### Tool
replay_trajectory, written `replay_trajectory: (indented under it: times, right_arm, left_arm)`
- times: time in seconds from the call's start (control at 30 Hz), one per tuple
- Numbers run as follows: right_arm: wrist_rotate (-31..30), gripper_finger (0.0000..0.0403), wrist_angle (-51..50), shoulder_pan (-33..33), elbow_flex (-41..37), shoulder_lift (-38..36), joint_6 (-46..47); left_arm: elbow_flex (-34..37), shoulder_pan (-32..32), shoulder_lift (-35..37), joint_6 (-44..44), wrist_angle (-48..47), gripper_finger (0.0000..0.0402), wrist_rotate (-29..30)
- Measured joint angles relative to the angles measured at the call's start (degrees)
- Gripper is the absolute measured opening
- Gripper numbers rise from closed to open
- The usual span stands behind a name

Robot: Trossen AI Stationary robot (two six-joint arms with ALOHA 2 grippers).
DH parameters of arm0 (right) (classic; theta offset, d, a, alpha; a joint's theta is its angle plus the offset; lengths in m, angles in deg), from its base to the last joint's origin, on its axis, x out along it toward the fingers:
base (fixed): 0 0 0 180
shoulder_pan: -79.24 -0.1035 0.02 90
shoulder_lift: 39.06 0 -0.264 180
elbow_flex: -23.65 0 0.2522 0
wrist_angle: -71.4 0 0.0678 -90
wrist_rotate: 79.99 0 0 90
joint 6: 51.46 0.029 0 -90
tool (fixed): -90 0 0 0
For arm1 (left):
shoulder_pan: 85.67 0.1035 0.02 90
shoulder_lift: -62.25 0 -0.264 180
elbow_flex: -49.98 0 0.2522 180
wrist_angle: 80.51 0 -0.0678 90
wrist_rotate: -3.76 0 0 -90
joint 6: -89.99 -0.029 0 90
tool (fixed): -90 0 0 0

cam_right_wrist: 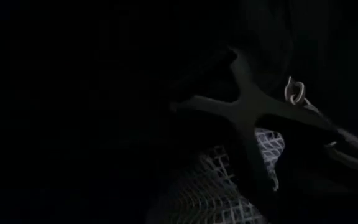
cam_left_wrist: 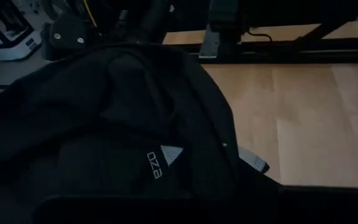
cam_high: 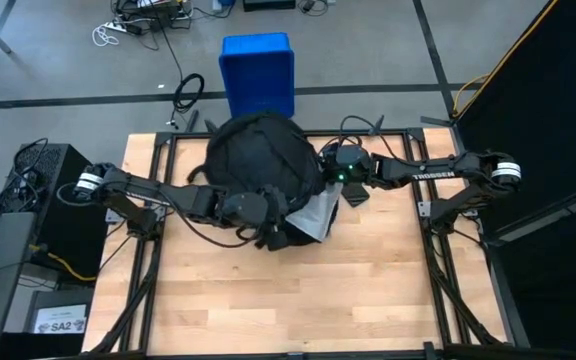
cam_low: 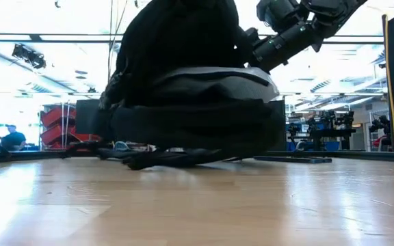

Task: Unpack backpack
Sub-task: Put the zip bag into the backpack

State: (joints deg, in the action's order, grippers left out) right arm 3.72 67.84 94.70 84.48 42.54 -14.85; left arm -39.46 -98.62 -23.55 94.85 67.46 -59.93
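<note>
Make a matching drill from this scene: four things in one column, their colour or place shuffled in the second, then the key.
Things:
1. backpack
2. bin
3. table
4. right hand

Colour or place:
A. blue, on the floor beyond the table
B. light wood
C. black, at the table's far edge between both arms
D. at the backpack's right side, by the grey lining

Pairs: 1-C, 2-A, 3-B, 4-D

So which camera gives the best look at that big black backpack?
The high view: the whole backpack shows from above, between both arms. The low view shows its side as a dark bulk, the left wrist view only fabric with a logo, the right wrist view mostly darkness.
</note>
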Motion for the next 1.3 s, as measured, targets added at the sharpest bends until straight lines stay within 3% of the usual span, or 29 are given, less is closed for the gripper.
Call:
replay_trajectory:
  times: [0.17, 0.2, 0.33, 0.4, 0.67, 0.97, 1.03, 1.13, 1.3]
  right_arm:
    - [1.29, 0.0182, 0.41, -2.30, -0.06, 0.00, -3.10]
    - [0.91, 0.0203, 0.48, -2.90, -0.06, 0.00, -4.19]
    - [0.70, 0.0350, 1.86, -4.39, -0.06, -0.32, -9.71]
    - [1.03, 0.0381, 1.56, -4.69, -0.06, -0.35, -10.98]
    - [10.72, 0.0286, 0.47, -5.39, -0.06, -1.70, -18.40]
    - [24.09, 0.0235, -6.14, -13.78, 0.09, -9.17, -25.92]
    - [23.14, 0.0218, -9.96, -17.63, 0.15, -8.89, -28.34]
    - [14.37, 0.0177, -13.37, -24.19, 0.02, -4.54, -32.73]
    - [5.61, 0.0080, -12.99, -30.80, 0.00, 4.01, -39.47]
  left_arm:
    - [0.00, -0.31, 0.11, -0.05, -0.32, 0.0000, -1.62]
    - [0.00, -0.37, 0.11, -0.05, -0.34, 0.0000, -1.87]
    - [0.00, -0.31, 0.09, -0.35, -0.72, 0.0000, -1.35]
    - [0.00, -0.26, 0.09, -1.74, -0.99, 0.0000, -0.87]
    - [0.02, -0.33, 0.09, -3.16, -4.36, 0.0000, 2.79]
    - [0.04, -0.35, 1.60, -3.30, -8.66, 0.0000, 3.78]
    - [0.04, -0.35, 1.84, -3.40, -8.86, 0.0000, 3.84]
    - [0.04, -0.35, 1.95, -3.38, -8.70, 0.0000, 3.84]
    - [0.04, -0.35, 1.95, -3.33, -8.69, 0.0000, 3.86]
